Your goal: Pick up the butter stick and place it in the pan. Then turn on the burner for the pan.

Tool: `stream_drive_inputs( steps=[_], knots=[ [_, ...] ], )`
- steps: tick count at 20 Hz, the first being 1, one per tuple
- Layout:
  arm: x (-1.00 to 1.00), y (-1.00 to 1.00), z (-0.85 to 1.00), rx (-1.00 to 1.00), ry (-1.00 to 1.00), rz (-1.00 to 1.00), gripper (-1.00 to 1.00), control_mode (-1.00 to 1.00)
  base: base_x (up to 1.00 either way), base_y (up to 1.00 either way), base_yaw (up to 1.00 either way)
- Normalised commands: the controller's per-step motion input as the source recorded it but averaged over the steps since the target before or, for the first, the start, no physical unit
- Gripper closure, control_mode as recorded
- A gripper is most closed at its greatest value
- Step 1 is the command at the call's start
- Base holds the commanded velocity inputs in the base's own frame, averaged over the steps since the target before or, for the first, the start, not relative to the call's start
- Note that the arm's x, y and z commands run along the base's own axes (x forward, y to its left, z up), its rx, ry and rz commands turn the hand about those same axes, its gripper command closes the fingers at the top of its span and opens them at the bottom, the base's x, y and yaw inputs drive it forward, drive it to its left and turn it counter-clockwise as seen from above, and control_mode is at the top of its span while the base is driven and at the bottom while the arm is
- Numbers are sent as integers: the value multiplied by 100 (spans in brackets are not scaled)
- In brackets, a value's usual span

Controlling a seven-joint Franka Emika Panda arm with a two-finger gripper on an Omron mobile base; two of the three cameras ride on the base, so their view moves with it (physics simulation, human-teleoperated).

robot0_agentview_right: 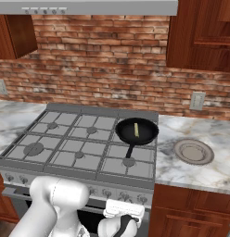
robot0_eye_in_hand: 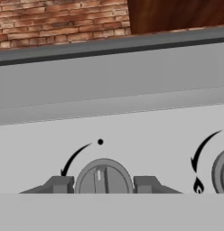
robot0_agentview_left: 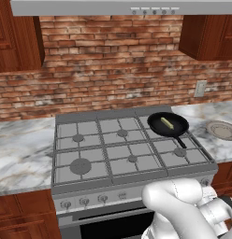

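Lying in the pan on the stove's back right burner, the butter stick, a small pale yellow-green bar, runs roughly front to back. The pan's straight black handle points toward the stove front. The gripper is closed on a grey knob, one fingertip against each side of it.

1. In the hand view, the stove knob between the fingertips is cut off below.
2. A second knob runs past the right edge.
3. The arm hides the stove's front in the left base view.
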Motion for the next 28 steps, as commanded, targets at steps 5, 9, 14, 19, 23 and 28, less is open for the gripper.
stream_drive_inputs(
  steps=[5,9,14,19,23,28],
  knots=[
    [0,0,0,0,0,0,100,-100,0,0,0],
    [8,0,0,-1,2,0,100,-100,0,0,0],
    [11,0,0,-7,7,0,100,-100,0,0,0],
    [14,0,0,-13,8,0,100,-100,0,0,0],
    [15,0,0,-14,5,0,100,-100,0,0,0],
    [18,0,0,-16,3,0,100,-100,0,0,0]
  ],
)
